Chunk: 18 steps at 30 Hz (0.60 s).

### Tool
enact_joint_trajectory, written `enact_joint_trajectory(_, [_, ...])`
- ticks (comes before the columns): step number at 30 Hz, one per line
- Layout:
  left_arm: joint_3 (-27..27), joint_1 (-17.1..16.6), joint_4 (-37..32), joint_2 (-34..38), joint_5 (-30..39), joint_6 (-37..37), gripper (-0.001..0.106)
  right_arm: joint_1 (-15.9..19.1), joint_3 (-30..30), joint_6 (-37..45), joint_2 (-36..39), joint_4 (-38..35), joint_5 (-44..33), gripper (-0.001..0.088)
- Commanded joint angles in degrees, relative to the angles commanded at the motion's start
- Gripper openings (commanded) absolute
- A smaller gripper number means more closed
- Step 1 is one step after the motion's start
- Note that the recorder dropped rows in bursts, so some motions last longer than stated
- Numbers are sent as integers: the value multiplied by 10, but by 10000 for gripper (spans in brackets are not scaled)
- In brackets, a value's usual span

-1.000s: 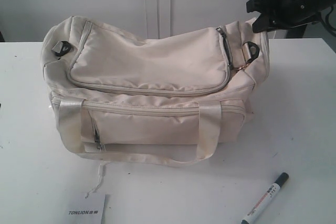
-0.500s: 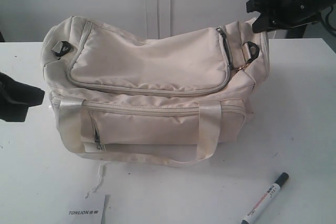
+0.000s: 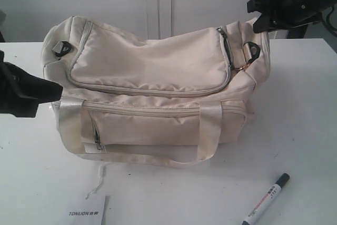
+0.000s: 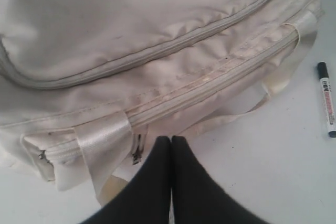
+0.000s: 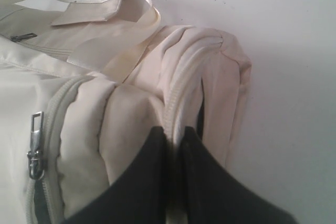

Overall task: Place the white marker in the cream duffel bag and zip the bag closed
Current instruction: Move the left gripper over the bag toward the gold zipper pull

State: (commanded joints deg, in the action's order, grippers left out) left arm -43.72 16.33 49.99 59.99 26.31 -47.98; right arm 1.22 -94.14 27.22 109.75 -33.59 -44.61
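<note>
The cream duffel bag (image 3: pixel 152 88) lies across the middle of the table with its top flap zipped. The white marker (image 3: pixel 266 199) lies on the table in front of the bag's right end, and it also shows as the marker (image 4: pixel 326 98) in the left wrist view. My left gripper (image 3: pixel 58 92) is shut and empty, at the bag's left end. Its tips (image 4: pixel 170 139) are close to the front pocket's zip pull (image 4: pixel 137 153) and a strap handle (image 4: pixel 102 137). My right gripper (image 3: pixel 259 18) is at the bag's far right end, shut (image 5: pixel 176 132) on a fold of the bag's zip edge (image 5: pixel 184 103).
A flat white card printed TONLION (image 3: pixel 87 212) lies near the front edge, left of centre. A loose cord (image 3: pixel 99 180) trails from the bag's front. A metal zip pull (image 5: pixel 35 145) hangs on the bag's end. Bare white table (image 3: pixel 305 119) lies to the bag's right.
My left gripper has come into view from the left edge and moved right, up to the bag's left end. The right gripper, bag and marker have not moved.
</note>
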Motion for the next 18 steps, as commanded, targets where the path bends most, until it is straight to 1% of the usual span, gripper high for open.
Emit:
enact_joint_trajectory(4, [-3,40,1,15,-22,-2,0,0,0,0,0,0,0,0])
enact_joint_trajectory(7, [-16,69,1,30,-51,-2,0,0,0,0,0,0,1,0])
enact_joint_trajectory(12, [-65,107,1,61,-62,-13,0,0,0,0,0,0,1,0])
enact_joint_trajectory(16, [-105,127,1,99,-64,-18,0,0,0,0,0,0,1,0])
enact_joint_trajectory(18, [-123,137,3,118,-77,-22,0,0,0,0,0,0,0,0])
